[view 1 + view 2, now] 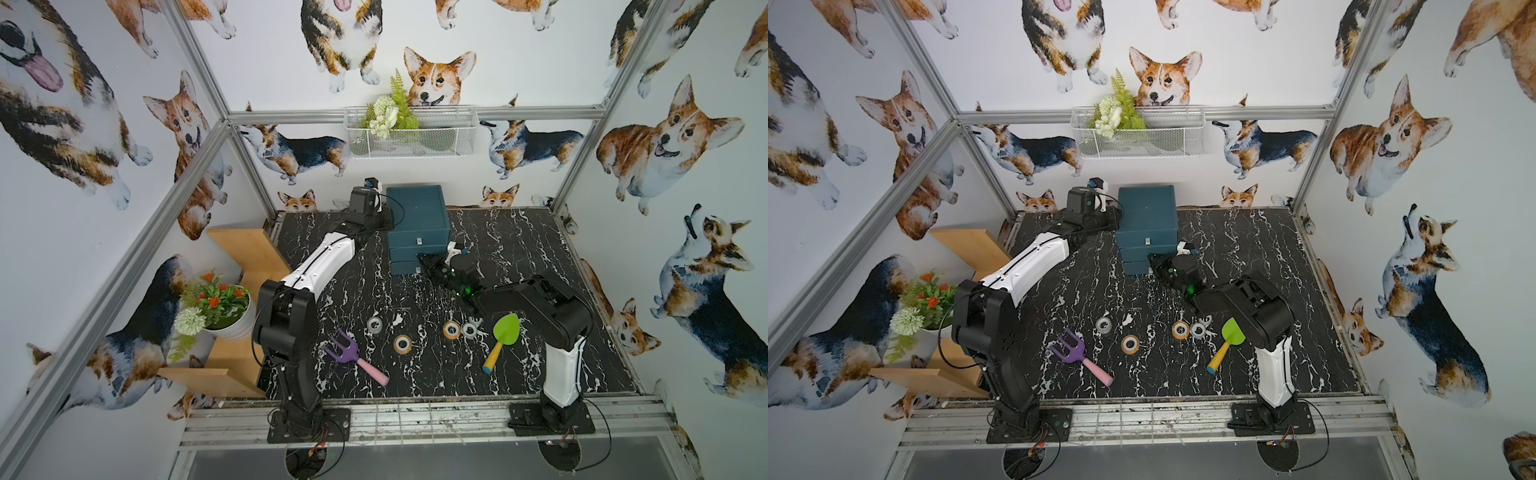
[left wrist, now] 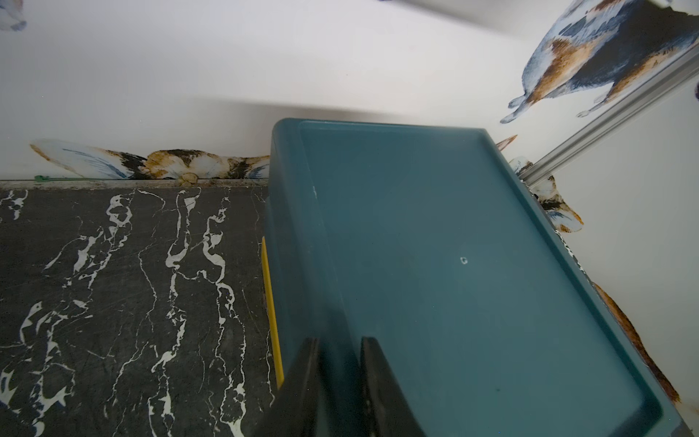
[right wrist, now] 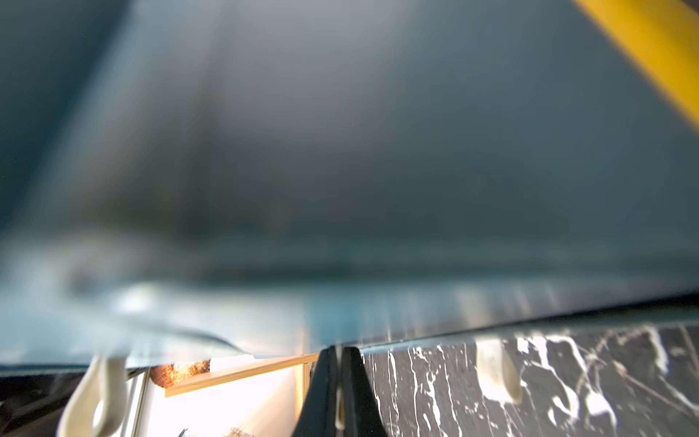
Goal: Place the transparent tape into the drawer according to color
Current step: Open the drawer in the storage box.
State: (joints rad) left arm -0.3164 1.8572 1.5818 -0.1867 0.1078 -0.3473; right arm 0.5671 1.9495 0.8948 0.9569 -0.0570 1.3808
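**Right tool clenched at the cabinet front, tapes lying on the tabletop**

The right tool (image 3: 339, 350) is being held clenched against the lower front of the cabinet (image 1: 417, 216). A thin pale strip is being pinched between its fingers (image 3: 357, 389); what the strip is cannot be told, as that wrist view is blurred. The left tool (image 2: 340, 340) is being held nearly clenched over the cabinet's top edge, on the side with the yellow stripe (image 2: 273, 310); whether the rim is being gripped cannot be told.

In both top views the tapes are being shown lying flat on the tabletop (image 1: 519, 249), well apart from the cabinet, between the rake (image 1: 347, 353) and the trowel (image 1: 505, 332). These are a grey tape (image 1: 377, 325), an orange tape (image 1: 402, 344), and a second orange tape (image 1: 451, 329) touching a clear tape (image 1: 469, 330). Another pale roll (image 1: 474, 321) is being partly hidden by the right arm
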